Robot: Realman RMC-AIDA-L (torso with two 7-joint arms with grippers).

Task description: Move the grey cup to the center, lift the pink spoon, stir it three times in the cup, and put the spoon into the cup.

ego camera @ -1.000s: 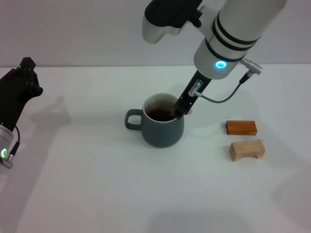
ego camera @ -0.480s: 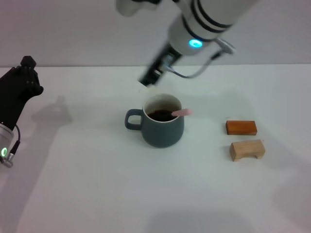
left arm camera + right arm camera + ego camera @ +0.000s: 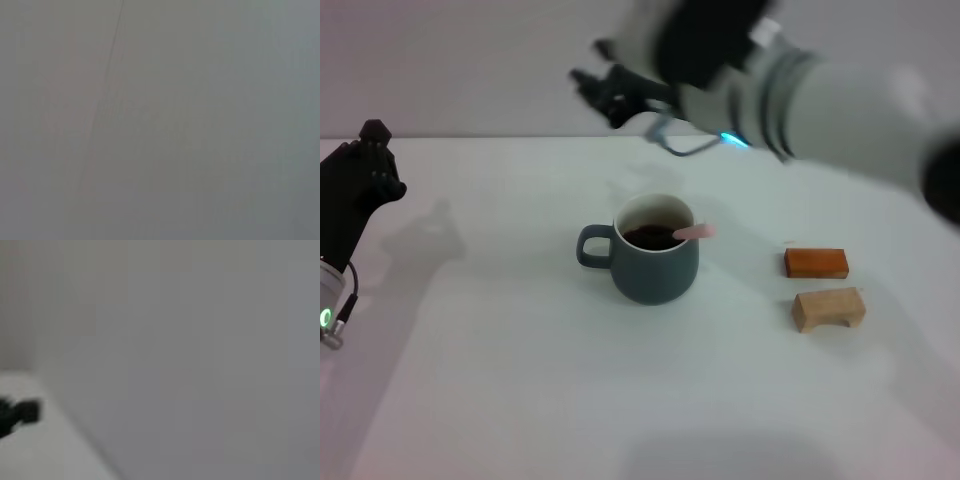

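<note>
While the spoon already rested in the cup, the step in hand looked like the last one: getting the working arm clear without disturbing anything.

Taking the rounded dark blue-grey ceramic mug (image 3: 655, 262) as the landmark and reading from the left: the left gripper (image 3: 365, 170) sat parked well to the left of the mug at the table's edge, and its fingers were closed. The mug itself stood upright near the middle of the white table (image 3: 520, 380), its loop handle pointing left, with dark brown liquid inside. The small slim spoon with the pale pink handle (image 3: 695, 232) lay inside it, the handle leaning over the right side of the rim (the metal bowl was hidden under the liquid).

Above and behind the mug, well apart from it, hung the right gripper (image 3: 610, 95), its dark fingers splayed and holding nothing. To the mug's right lay a reddish-brown wooden block (image 3: 816, 263) and, just nearer the camera, a pale wooden arch-shaped block (image 3: 829, 308).

To do this step well, I judged the right arm should pull away upward and rearward, keeping high over the mug so no link or cable could catch the protruding handle and tip the spoon out or splash the liquid.
</note>
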